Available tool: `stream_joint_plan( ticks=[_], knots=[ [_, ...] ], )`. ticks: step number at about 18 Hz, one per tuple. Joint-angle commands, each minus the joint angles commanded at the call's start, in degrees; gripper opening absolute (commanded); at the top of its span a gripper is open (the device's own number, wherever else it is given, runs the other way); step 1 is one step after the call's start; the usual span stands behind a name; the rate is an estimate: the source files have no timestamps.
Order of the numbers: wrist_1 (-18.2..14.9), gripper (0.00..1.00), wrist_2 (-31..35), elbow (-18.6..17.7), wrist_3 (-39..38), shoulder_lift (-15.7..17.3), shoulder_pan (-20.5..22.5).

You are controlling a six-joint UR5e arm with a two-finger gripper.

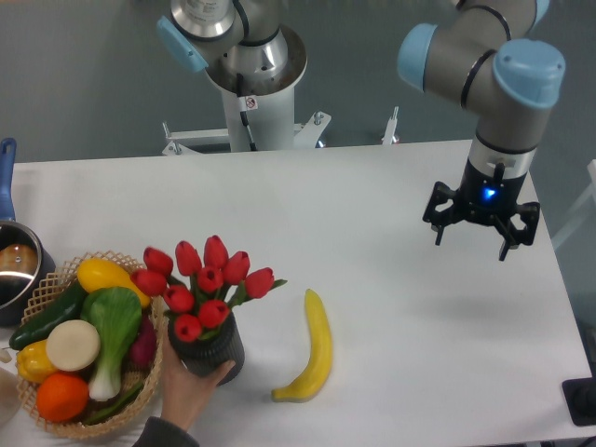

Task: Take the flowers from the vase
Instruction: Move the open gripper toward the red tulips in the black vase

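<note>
Tool [480, 238] hung empty, fingers spread, above counter [400, 186] right edge. Flowers [205, 279] stood in vase [207, 349] near front-left corner (hand [189, 391] gripping vase), banana [312, 349] just beside, basket [51, 414] alongside.

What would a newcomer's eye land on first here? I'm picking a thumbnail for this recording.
Probably the red flowers standing in the dark vase at the front left, with a person's hand on the vase. Next, the yellow banana lying just right of it, and the gripper hanging open, high at the right.
</note>
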Motion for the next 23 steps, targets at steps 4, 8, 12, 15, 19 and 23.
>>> stream_joint_plan(
  ticks=[4,8,12,15,19,23],
  knots=[
    [0.44,1.00,0.09,-0.09,-0.26,-0.70,-0.97],
    [0.96,1.00,-0.26,-2.80,-0.79,0.78,-1.84],
    [11.58,1.00,-5.17,-12.46,-2.89,5.26,-3.07],
    [12.92,1.00,-9.30,-15.90,-4.75,6.85,-3.69],
    [13.45,1.00,-10.98,-17.49,-4.57,7.73,-9.74],
    [13.45,1.00,-17.38,-18.80,-3.87,9.04,-12.92]
  ],
)
